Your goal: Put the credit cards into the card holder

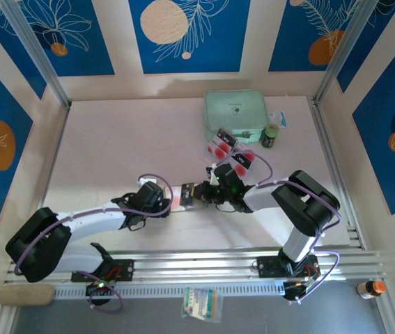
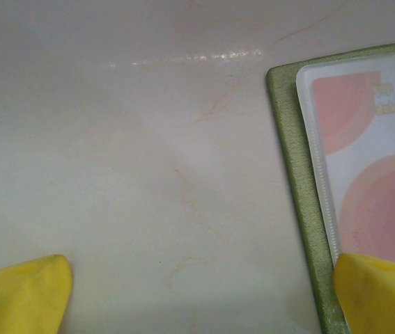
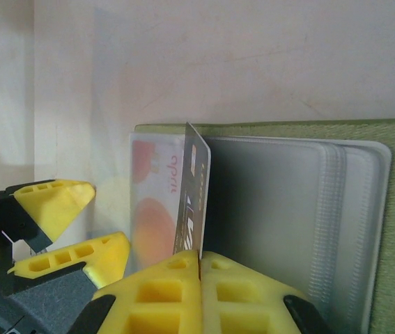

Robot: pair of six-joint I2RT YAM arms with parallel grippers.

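Note:
The card holder (image 1: 183,195) lies open on the table between my two grippers. Its olive-green cover (image 2: 297,174) carries clear sleeves (image 3: 288,209), one holding a pale card with pink rounds (image 2: 368,139). My left gripper (image 1: 157,199) (image 2: 200,299) is open with bare table between its fingers, and one yellow fingertip (image 2: 382,296) lies over the holder's edge. My right gripper (image 1: 208,193) (image 3: 200,261) is shut on a dark credit card (image 3: 196,202), held edge-on over the sleeves. More credit cards (image 1: 222,143) (image 1: 243,163) lie by the mint case.
A mint-green case (image 1: 235,115) stands at the back right with a small dark bottle (image 1: 270,137) beside it. Metal rails (image 1: 197,261) run along the near edge. My left gripper's fingers (image 3: 54,202) sit just left of the holder.

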